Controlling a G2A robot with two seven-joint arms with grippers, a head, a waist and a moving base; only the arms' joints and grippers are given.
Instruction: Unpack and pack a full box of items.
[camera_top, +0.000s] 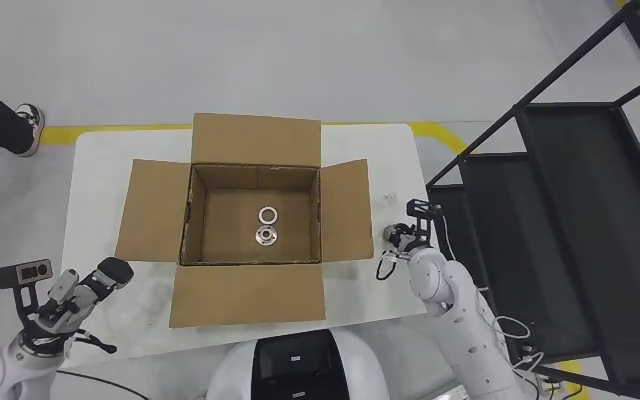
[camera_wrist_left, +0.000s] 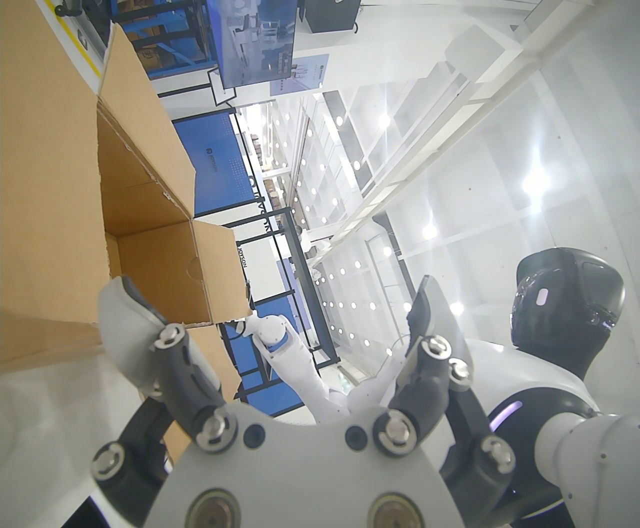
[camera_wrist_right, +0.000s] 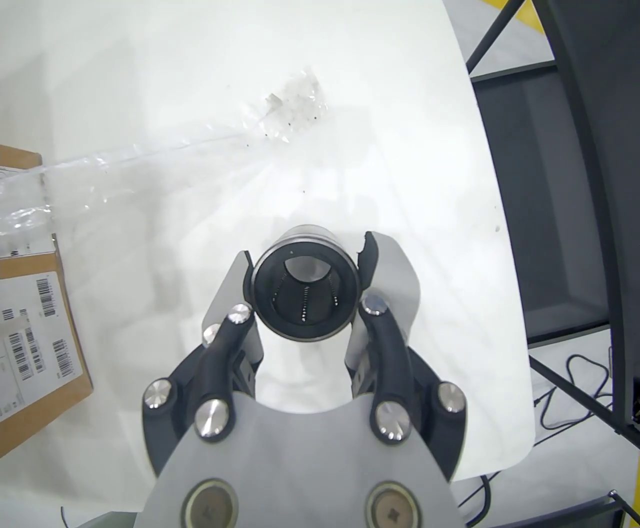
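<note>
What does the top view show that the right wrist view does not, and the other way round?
Top view: the inside of the open box, with two metal rings on its floor, and the left gripper. Right wrist view: the hollow metal cylinder between the right gripper's opening fingers, and clear plastic film on the table. Both: the white table, a box flap, the right gripper, the dark rack.

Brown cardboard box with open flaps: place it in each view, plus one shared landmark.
Top view: brown cardboard box mid-table, flaps spread.
Left wrist view: its walls beyond the open left gripper.
Right wrist view: labelled flap beside the right gripper opening around a metal cylinder.
Landmark: white table.
</note>
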